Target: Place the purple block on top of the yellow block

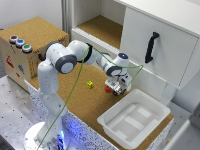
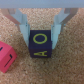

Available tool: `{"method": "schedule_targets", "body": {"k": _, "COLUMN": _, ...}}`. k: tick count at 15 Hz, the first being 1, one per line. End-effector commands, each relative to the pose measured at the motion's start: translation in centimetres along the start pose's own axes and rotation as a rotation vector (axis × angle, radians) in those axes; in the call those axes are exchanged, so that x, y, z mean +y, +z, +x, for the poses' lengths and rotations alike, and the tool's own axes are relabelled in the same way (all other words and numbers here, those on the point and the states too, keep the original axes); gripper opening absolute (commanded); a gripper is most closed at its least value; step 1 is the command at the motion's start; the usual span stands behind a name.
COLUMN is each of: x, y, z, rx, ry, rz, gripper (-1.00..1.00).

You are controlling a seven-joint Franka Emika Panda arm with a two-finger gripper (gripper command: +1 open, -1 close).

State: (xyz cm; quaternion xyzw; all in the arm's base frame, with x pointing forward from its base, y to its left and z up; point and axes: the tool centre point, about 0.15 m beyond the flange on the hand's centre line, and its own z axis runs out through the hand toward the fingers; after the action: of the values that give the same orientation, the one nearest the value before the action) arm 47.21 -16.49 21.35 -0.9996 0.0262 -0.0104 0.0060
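Observation:
The purple block, dark with yellow letters, sits between my gripper's two fingers in the wrist view. Both fingers press against its sides, low over the cork surface. In the exterior view the gripper is down at the cork table and hides the block. The yellow block, a tiny cube, lies on the cork toward the exterior view's left of the gripper, well apart from it. A small red cube rests just beside the gripper, between it and the yellow block.
A white plastic bin stands at the exterior view's lower right, close to the gripper. A white cabinet with a black handle rises behind. A cork box with coloured buttons stands at the left.

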Motion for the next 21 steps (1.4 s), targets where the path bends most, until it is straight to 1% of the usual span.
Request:
{"method": "schedule_targets", "body": {"k": 1, "x": 0.0, "y": -3.0, "z": -1.9, "rx": 0.076, "ry": 0.016, "rz": -0.033, "gripper": -1.0}}
{"method": "schedule_targets", "body": {"k": 2, "x": -0.1, "y": -4.0, "z": -1.8, "rx": 0.096, "ry": 0.007, "rz": -0.018, "gripper": -1.0}}
{"method": "schedule_targets", "body": {"k": 4, "x": -0.6, "y": -5.6, "z": -1.7, "rx": 0.114, "ry": -0.004, "rz": -0.006, "gripper": -1.0}}
{"method": "schedule_targets", "body": {"k": 6, "x": -1.5, "y": -7.1, "z": -1.8, "rx": 0.116, "ry": 0.007, "rz": 0.01, "gripper": -1.0}}
{"method": "schedule_targets", "body": {"k": 9, "x": -3.7, "y": -7.8, "z": -2.3, "rx": 0.091, "ry": 0.025, "rz": 0.022, "gripper": -1.0}}
{"method": "schedule_targets", "body": {"k": 13, "x": -7.8, "y": -7.4, "z": -3.0, "rx": 0.043, "ry": 0.064, "rz": 0.045, "gripper": -1.0}}
{"method": "schedule_targets", "body": {"k": 14, "x": -8.8, "y": -7.4, "z": -3.2, "rx": 0.034, "ry": 0.066, "rz": 0.025, "gripper": -1.0}}
{"method": "schedule_targets", "body": {"k": 16, "x": -10.6, "y": -7.5, "z": -3.7, "rx": 0.013, "ry": 0.086, "rz": 0.033, "gripper": -1.0}}
{"method": "schedule_targets", "body": {"k": 19, "x": -13.4, "y": -7.9, "z": -4.9, "rx": -0.008, "ry": 0.081, "rz": 0.025, "gripper": -1.0}}
{"method": "schedule_targets", "body": {"k": 21, "x": -15.2, "y": -7.7, "z": -6.4, "rx": -0.035, "ry": 0.083, "rz": 0.009, "gripper": -1.0}}
